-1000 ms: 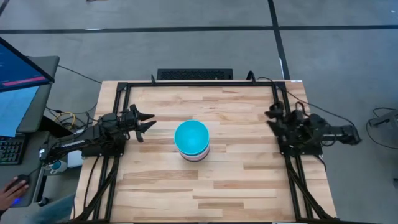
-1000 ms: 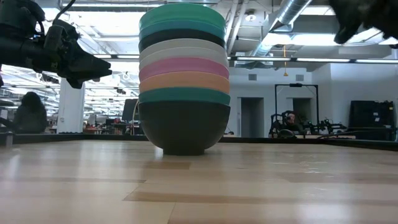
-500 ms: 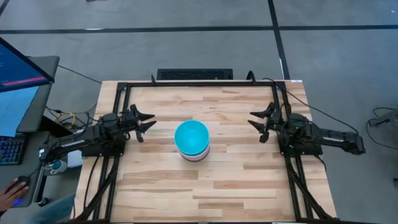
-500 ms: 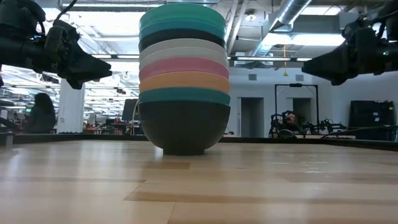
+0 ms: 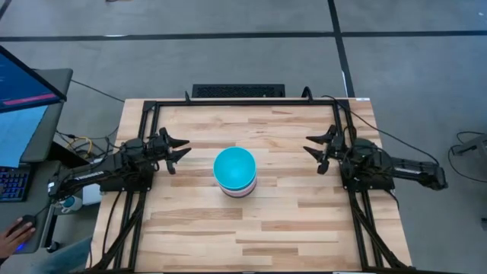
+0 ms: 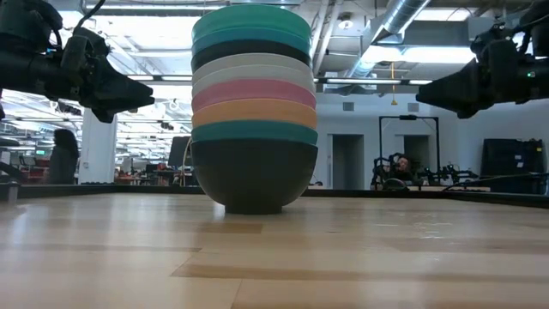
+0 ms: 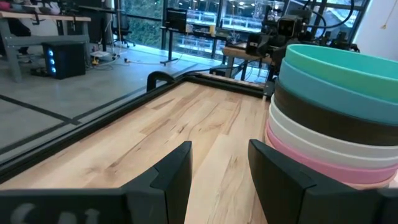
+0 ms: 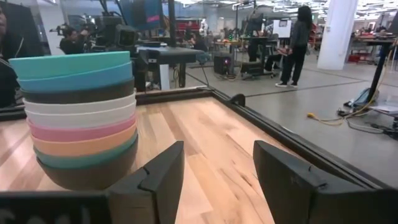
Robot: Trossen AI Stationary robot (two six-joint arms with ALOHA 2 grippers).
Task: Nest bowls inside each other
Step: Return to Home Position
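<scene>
- Stack of bowls: stands near the middle of the table, upright and resting on its lowest bowl only. In the low view nine rims can be counted. From the base up they are black, dark green, orange, pink, two white, black and two turquoise.
- Axis: the stack is round from above, so it has no long axis on the table. Its only axis is vertical, and the low view shows no evident lean.
- Key relation: the stack lies between the two claws, a little nearer the table's front edge than the line joining them. Each claw points inward toward it, and neither touches it.
- Left claw: held above the table near its left side, fingers apart and holding nothing. It is the nearer of the two to the stack, though a clear gap separates them. In its wrist view the bowls stand off to one side of the spread fingers.
- Right claw: held above the table near its right side, fingers apart and holding nothing, and well apart from the stack. Its wrist view likewise shows the bowls beside the fingers, not between them.
- Judgement: no loose bowl is in view, so the nesting appears complete. What remains is for the arms to retire. Each claw has the stack ahead of it, so a path backward and outward should leave the bowls undisturbed.
</scene>
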